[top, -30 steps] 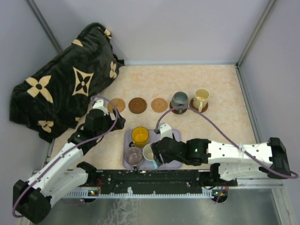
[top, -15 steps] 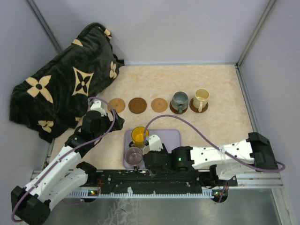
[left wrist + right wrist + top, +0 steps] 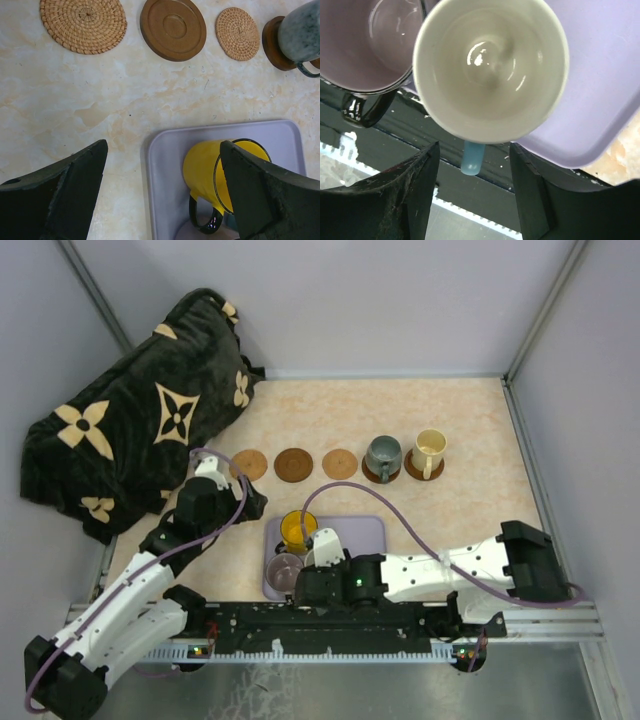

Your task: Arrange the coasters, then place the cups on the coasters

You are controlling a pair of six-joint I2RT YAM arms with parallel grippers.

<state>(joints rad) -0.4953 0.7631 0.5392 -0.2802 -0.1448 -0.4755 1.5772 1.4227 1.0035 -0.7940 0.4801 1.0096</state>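
Three bare coasters (image 3: 250,464) (image 3: 294,464) (image 3: 340,463) lie in a row. To their right, the grey-green cup (image 3: 383,453) and the cream cup (image 3: 430,450) each stand on a dark coaster. On the lavender tray (image 3: 368,532) are the yellow cup (image 3: 297,528), the mauve cup (image 3: 285,568) and the white cup (image 3: 490,70). My right gripper (image 3: 472,150) is open, its fingers on either side of the white cup's light blue handle (image 3: 471,161), with gaps on both sides. My left gripper (image 3: 164,145) hangs wide open above the tray's left edge, beside the yellow cup (image 3: 210,170).
A dark plush blanket (image 3: 140,420) with cream flowers fills the back left corner. Grey walls close in the back and both sides. The black rail (image 3: 330,618) runs right below the tray's near edge. In the top view my right gripper (image 3: 312,588) hides the white cup.
My right arm has swung left and toward the near edge, over the white cup, and its jaws have narrowed around the blue handle. The left arm has barely moved.
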